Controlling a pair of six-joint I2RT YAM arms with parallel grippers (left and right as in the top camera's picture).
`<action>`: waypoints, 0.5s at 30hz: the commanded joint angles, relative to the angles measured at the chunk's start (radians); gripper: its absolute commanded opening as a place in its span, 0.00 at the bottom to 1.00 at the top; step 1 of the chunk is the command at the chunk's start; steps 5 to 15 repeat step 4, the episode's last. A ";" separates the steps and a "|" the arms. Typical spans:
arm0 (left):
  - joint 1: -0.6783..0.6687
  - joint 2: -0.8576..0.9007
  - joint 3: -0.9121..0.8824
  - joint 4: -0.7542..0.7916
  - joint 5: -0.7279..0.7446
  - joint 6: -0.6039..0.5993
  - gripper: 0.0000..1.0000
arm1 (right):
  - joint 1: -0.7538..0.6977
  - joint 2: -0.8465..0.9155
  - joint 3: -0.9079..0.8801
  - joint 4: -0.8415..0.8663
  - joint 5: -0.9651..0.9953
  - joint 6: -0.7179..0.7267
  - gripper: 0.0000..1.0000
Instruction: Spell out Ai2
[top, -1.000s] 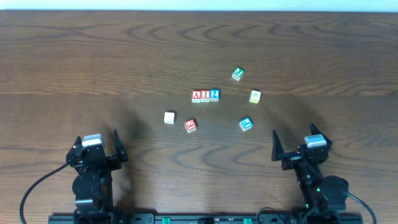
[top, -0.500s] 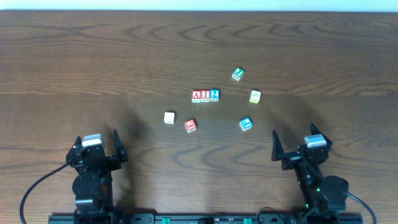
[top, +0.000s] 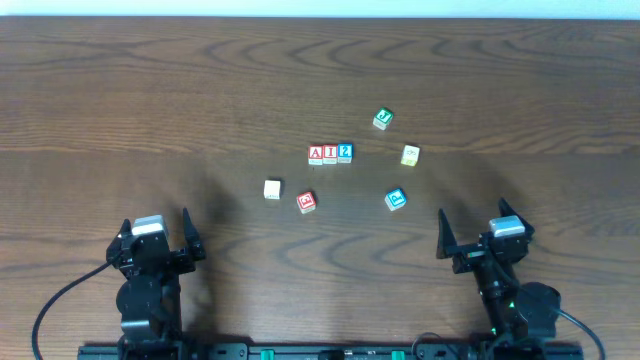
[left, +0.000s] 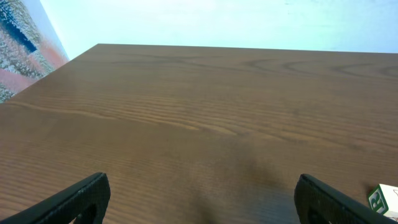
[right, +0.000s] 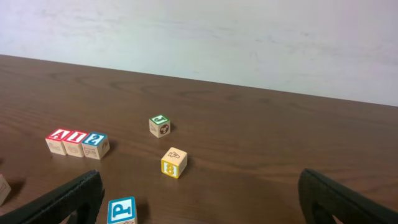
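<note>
Three small wooden cubes with pale faces stand touching in a row near the middle of the brown wood-grain table: the red-printed A cube, the red-printed I cube and the blue-printed 2 cube. From overhead you read A, I, 2 from left to right.

You will find the row well apart from both arms, farther up the table and roughly between them. The left gripper sits at the near edge, off to the row's left. The right gripper sits at the near edge, off to its right. In the right wrist view the row lies ahead and to the left, beyond the left finger.

Both grippers have their jaws spread wide. Neither holds or touches anything.

Loose cubes lie around the row, none touching it:
- A green-printed cube shows a J.
- A yellow-printed cube shows an 8 on its side in the right wrist view.
- A blue-printed cube shows a P.
- A red-printed cube carries a character too small to read.
- A plain pale cube shows no legible print from above.
</note>
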 joint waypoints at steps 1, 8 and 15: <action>0.005 -0.007 -0.025 -0.010 0.019 0.014 0.96 | -0.012 -0.009 -0.014 -0.002 -0.004 -0.012 0.99; 0.005 -0.007 -0.025 -0.010 0.019 0.014 0.96 | -0.012 -0.009 -0.014 -0.002 -0.004 -0.012 0.99; 0.005 -0.007 -0.025 -0.010 0.019 0.014 0.96 | -0.012 -0.009 -0.014 -0.002 -0.004 -0.012 0.99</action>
